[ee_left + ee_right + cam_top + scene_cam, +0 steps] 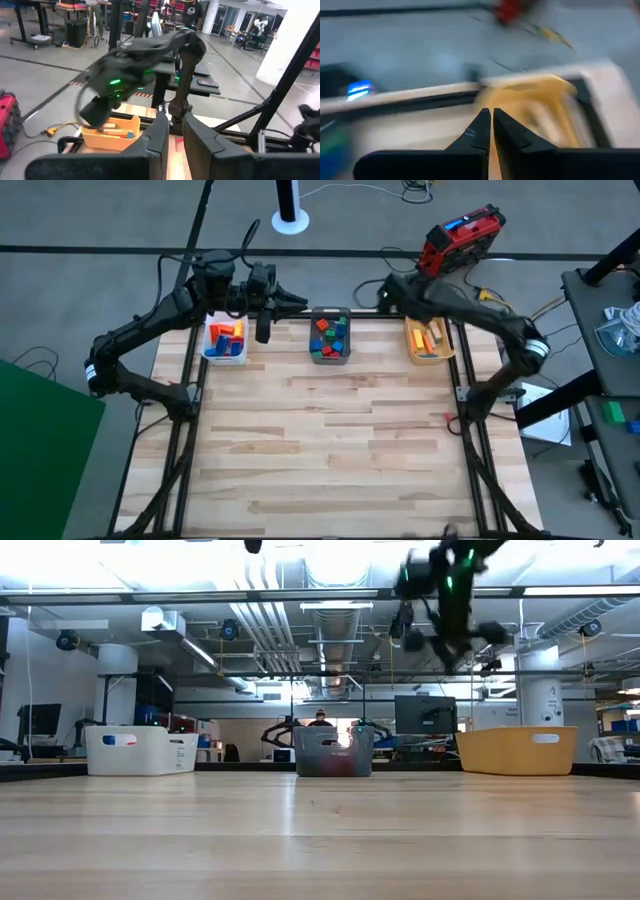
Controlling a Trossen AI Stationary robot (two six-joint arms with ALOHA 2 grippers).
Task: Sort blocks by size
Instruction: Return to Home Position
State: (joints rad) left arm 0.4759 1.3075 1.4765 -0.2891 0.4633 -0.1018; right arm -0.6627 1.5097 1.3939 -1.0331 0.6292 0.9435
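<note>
Blocks (329, 337) sit in grey middle bin (330, 313), others in white bin (225, 355) and orange bin (430, 357). Left end effector (292, 303) slightly open, empty, just beside grey bin, nearer. Right end effector (490, 120) clenched, empty, near orange bin.

Three bins (329, 335) of blocks (330, 336); two arms; no blocks on the table (320, 440).
</note>
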